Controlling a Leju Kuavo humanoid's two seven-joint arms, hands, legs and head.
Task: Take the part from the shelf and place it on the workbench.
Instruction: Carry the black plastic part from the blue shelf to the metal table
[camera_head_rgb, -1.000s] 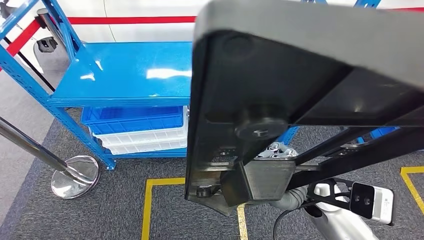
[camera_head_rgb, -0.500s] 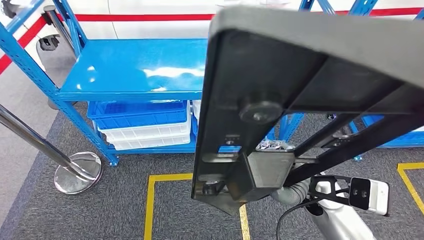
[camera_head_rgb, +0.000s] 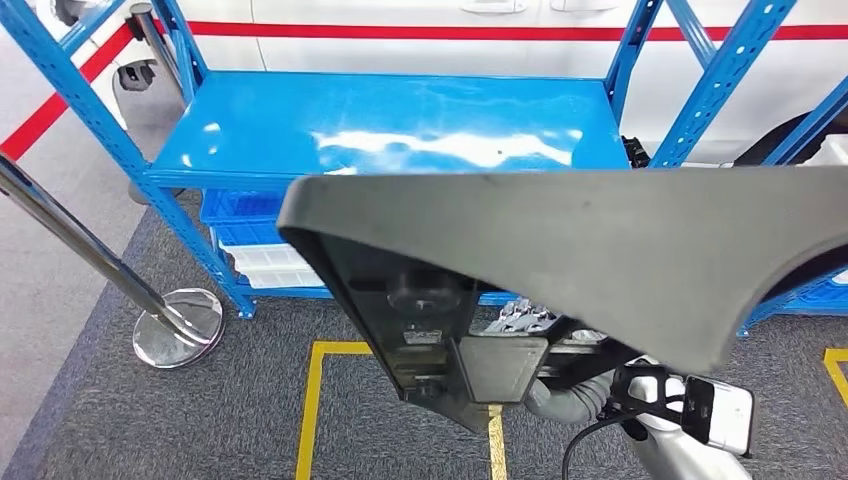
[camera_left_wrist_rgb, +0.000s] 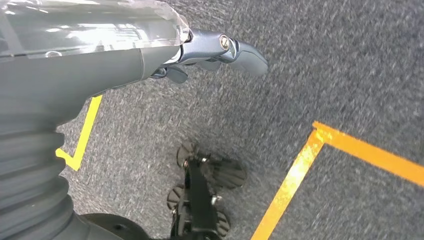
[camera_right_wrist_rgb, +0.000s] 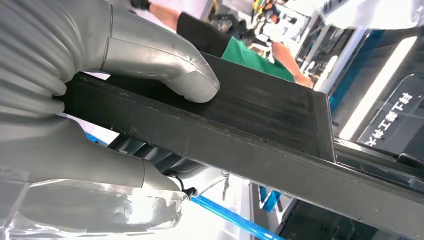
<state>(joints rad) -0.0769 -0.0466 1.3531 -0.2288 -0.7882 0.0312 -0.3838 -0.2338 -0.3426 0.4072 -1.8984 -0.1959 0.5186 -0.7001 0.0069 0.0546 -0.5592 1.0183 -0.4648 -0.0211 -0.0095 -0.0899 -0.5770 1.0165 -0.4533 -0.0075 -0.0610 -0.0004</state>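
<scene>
Up close, the right robot hand (camera_right_wrist_rgb: 107, 107) grips the dark part (camera_head_rgb: 600, 250) before the blue shelf (camera_head_rgb: 400, 130). Left robot hand (camera_left_wrist_rgb: 215, 50) hangs, fingers loosely apart, holding nothing.

We see a blue shelf (camera_head_rgb: 400, 140) with a glossy top board; blue and white bins (camera_head_rgb: 262, 262) sit on its lower level. It stands on grey carpet (camera_head_rgb: 200, 420) marked with yellow tape lines (camera_head_rgb: 312, 400).

Part (camera_head_rgb: 600, 250) before shelf (camera_head_rgb: 400, 135); bins (camera_head_rgb: 270, 270) apparently underneath.
</scene>
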